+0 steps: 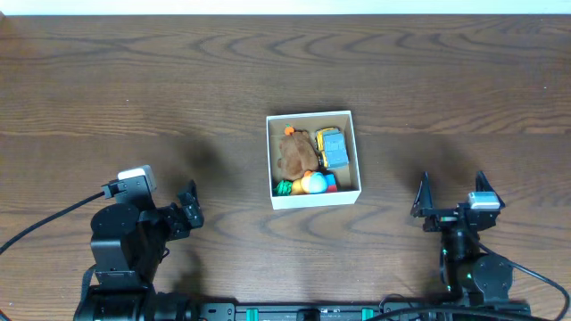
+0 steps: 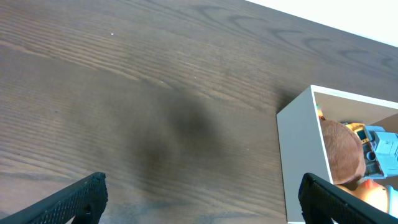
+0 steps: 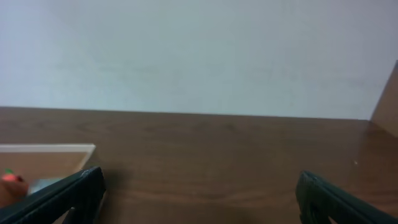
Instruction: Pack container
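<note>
**Left pincer (image 1: 189, 207) and right pincer (image 1: 452, 192) both released**

You have both pincers spread wide and holding nothing, well above the dark wood-grain tabletop (image 1: 134, 89). The small square white-walled cardboard container (image 1: 314, 197) sits between them, further up the tabletop and well apart from each. It holds a fuzzy brown plush toy (image 1: 294, 153), a blue-and-yellow plastic toy (image 1: 332, 147) and an orange ball (image 1: 313, 184).

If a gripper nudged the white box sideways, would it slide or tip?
Likely slides, not tips: the container is shallow and sits flat on the table. Its thin cardboard walls may flex. The toys inside probably add little weight.
</note>
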Motion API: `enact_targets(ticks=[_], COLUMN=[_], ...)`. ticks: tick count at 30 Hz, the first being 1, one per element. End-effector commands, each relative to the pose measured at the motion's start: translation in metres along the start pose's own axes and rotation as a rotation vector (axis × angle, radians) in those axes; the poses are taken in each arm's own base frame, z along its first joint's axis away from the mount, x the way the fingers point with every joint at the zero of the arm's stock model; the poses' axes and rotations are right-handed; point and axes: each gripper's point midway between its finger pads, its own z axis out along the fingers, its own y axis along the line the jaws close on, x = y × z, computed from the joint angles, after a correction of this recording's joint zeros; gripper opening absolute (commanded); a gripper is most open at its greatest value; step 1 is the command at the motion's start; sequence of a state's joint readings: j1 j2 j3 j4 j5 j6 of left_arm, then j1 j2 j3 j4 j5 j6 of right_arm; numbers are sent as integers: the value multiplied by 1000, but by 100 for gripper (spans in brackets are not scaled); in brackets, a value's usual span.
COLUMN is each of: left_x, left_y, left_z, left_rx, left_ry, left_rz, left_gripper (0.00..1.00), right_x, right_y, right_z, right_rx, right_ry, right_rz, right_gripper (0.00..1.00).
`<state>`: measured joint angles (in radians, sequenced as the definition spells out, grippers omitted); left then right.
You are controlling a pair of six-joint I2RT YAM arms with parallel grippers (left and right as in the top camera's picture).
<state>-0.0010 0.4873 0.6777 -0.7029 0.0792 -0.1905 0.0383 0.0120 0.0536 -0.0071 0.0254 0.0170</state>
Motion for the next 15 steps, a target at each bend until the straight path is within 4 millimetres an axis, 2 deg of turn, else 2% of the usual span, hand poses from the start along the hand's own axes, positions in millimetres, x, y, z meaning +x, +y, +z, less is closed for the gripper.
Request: enact_targets(ticks=[1,6,15], left_x=[2,2,2], left_y=[0,0,0], left_z=[1,1,1], left_rx=[1,1,2], left_ry=[7,7,7], left_rz=[-15,-15,-15], left_gripper=[98,98,98], right_x=[20,39,39], right_y=[-4,-6,-5], right_z=[2,1,1], right_rx=[12,23,17], right_ry=[34,110,109], right_rz=[-23,-26,-24], right_gripper=[99,99,99])
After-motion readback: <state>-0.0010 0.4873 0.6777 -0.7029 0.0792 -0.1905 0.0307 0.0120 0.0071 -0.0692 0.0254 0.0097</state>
